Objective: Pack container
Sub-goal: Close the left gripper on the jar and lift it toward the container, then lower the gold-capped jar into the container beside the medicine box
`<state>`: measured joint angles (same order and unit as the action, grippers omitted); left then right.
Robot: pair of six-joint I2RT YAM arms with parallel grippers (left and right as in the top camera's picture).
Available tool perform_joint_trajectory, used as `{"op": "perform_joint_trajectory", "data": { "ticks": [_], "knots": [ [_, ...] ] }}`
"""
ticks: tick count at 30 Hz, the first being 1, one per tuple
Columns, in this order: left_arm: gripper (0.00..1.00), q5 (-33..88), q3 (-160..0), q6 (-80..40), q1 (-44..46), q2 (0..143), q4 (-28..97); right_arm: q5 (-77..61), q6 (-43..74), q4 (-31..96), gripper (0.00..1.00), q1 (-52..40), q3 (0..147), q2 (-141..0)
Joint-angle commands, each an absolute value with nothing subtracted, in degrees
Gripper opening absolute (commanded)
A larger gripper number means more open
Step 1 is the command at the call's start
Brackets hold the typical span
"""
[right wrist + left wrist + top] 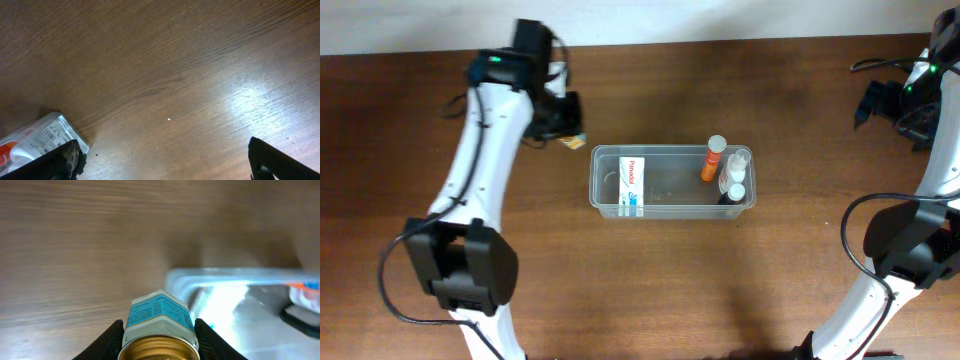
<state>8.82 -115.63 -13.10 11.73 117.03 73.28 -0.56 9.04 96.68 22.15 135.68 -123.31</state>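
Clear container (594,181), orange bottle (710,166), blue-labelled gold-lidded jar (159,316), brown wood-grain table (620,290)

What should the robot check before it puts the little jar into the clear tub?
1. Jar held well by the left gripper: ok, a finger presses on each side.
2. Jar above the container: not ok, it hangs outside, beside the left end.
3. Free spot inside: ok, the floor is bare between the white box and the orange bottle.
4. Right gripper out of the way: ok, it is open and far off to the right.
5. Gold lid screwed tight: cannot tell.
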Motion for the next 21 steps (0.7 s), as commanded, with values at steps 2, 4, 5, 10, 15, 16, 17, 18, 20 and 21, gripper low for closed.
{"op": "perform_joint_trajectory", "data": {
  "ticks": [2,4,5,10,15,16,17,18,20,21],
  "knots": [
    [0.42,9.6,-117.2,-13.2,17.8,117.1,72.7,-0.9,9.5,96.7,0.98,22.2,135.3,-122.4],
    [0.42,9.7,-117.2,-13.2,20.1,117.1,72.2,-0.9,9.5,96.7,0.98,22.2,135.3,-122.4],
    [0.42,9.7,-117.2,-13.2,21.3,117.1,71.9,-0.9,9.5,96.7,0.98,22.2,135.3,-122.4],
    [0.42,9.6,-117.2,-13.2,25.9,117.1,69.5,-0.9,9.5,96.7,0.98,22.2,135.3,-122.4],
    [0.42,9.5,-117.2,-13.3,29.8,117.3,67.0,-0.9,9.5,96.7,0.98,22.2,135.3,-122.4],
    [0.42,8.4,-117.2,-13.6,30.6,117.4,66.4,-0.9,9.5,96.7,0.98,22.2,135.3,-122.4],
    [0.42,7.2,-117.2,-14.3,31.1,117.4,66.2,-0.9,9.5,96.7,0.98,22.2,135.3,-122.4],
    [0.42,5.9,-117.2,-14.9,31.6,117.4,66.0,-0.9,9.5,96.7,0.98,22.2,135.3,-122.4],
    [0.42,4.6,-117.2,-15.0,32.3,117.4,65.6,-0.9,9.5,96.7,0.98,22.2,135.3,-122.4],
    [0.43,4.7,-117.2,-15.1,32.5,117.4,65.5,-0.9,9.5,96.7,0.98,22.2,135.3,-122.4]
  ]
}}
